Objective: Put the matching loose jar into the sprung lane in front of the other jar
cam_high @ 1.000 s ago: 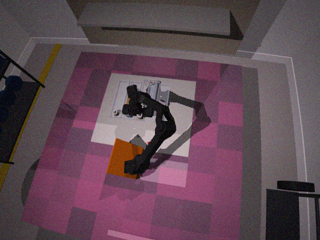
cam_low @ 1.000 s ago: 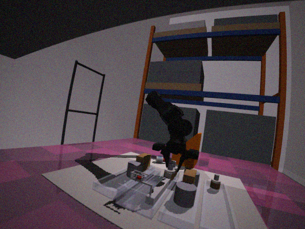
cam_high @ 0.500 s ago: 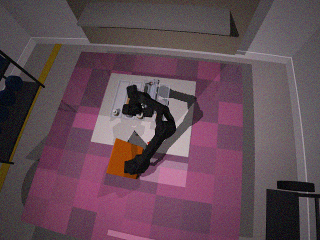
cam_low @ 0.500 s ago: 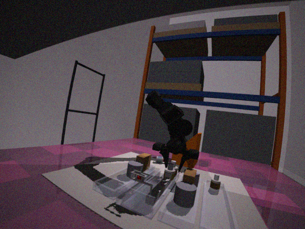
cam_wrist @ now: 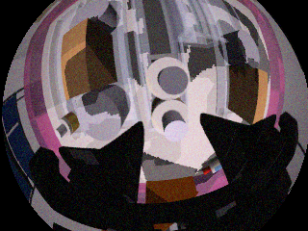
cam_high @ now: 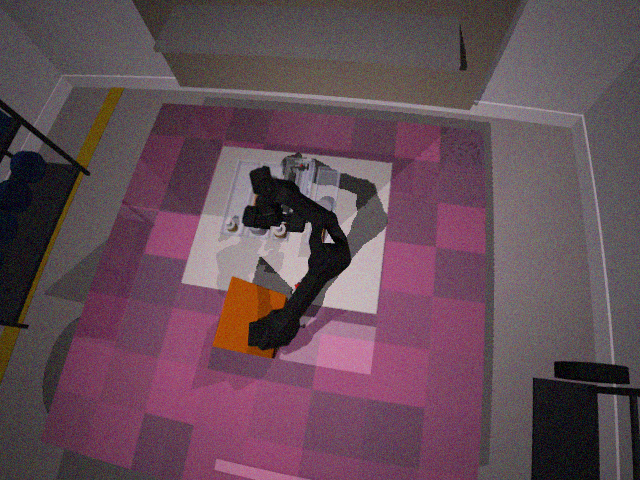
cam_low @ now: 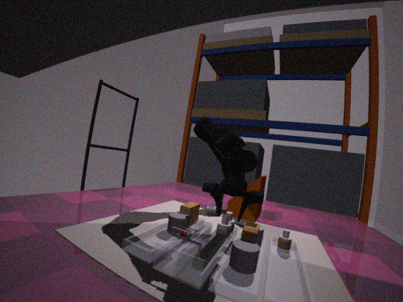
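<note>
With our gripper's [cam_high: 283, 219] [cam_low: 229, 218] [cam_wrist: 172, 119] jaws apart, we should rise straight, never dragging the front jar [cam_high: 279, 230] [cam_low: 229, 215] [cam_wrist: 176, 131] toward the tabletop's [cam_high: 351, 279] [cam_low: 97, 224] [cam_wrist: 204, 93] near edge.

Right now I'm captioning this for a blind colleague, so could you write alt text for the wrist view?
The gripper's black fingers stand open around the nearer of two white-shouldered jars in a row. Orange-brown blocks and grey cylinders stand to both sides.
</note>
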`<action>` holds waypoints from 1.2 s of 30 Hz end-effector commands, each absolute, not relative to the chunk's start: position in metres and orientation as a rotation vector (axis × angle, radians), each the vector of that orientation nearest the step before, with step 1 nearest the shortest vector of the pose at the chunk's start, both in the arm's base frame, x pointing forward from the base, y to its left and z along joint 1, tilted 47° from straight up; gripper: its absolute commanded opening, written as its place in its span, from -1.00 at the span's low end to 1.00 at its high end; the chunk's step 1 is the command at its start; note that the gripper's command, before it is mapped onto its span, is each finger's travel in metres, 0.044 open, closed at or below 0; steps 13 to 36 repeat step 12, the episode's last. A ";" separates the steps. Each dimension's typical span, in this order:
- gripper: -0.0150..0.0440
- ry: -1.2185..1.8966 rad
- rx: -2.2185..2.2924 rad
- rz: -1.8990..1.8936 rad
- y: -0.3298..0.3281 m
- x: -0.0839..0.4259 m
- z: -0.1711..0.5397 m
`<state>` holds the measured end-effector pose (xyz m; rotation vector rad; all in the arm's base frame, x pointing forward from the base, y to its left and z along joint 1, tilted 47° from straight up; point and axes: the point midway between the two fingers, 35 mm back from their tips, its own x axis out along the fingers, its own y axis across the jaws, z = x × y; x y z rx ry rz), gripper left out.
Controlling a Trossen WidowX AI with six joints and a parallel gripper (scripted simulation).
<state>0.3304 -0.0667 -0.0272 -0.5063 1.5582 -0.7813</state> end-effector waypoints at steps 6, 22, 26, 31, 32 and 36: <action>0.51 1.564 -0.500 -0.779 -0.059 0.307 -0.027; 0.51 1.566 -0.500 -0.779 -0.054 0.287 -0.027; 0.51 1.566 -0.500 -0.779 -0.054 0.287 -0.027; 0.51 1.566 -0.500 -0.779 -0.054 0.287 -0.027; 0.51 1.566 -0.500 -0.779 -0.054 0.287 -0.027; 0.51 1.566 -0.500 -0.779 -0.054 0.287 -0.027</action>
